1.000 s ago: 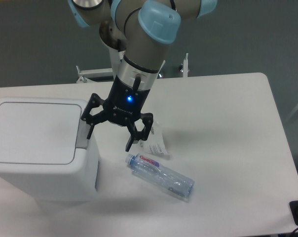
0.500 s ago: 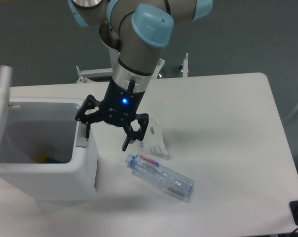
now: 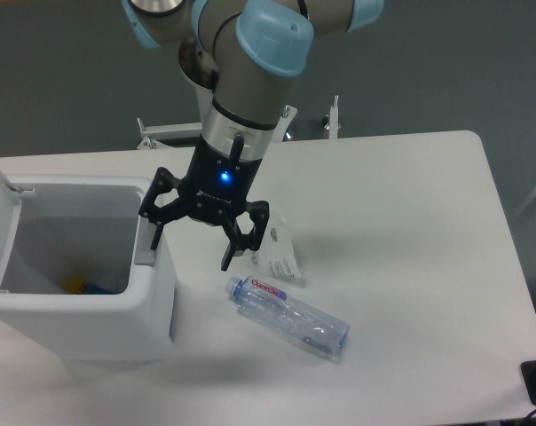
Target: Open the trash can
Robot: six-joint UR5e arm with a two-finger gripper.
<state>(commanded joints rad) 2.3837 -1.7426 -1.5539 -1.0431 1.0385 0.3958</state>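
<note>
The white trash can (image 3: pixel 117 315) stands at the left of the table with its lid (image 3: pixel 0 222) swung up at the far left edge. Its inside shows, with yellow and blue bits (image 3: pixel 82 286) at the bottom. My gripper (image 3: pixel 192 245) is open and empty. It hangs over the can's right rim, with the left fingertip (image 3: pixel 157 238) at the grey push tab (image 3: pixel 145 257) and the right one over the table.
A clear plastic water bottle (image 3: pixel 288 317) lies on its side on the table right of the can. A white paper slip (image 3: pixel 277 253) lies just behind it, under my gripper's right finger. The table's right half is bare white surface (image 3: pixel 410 248).
The lid was shut two seconds ago. It sprang open, then swung a little further back and left. My gripper has barely moved.
</note>
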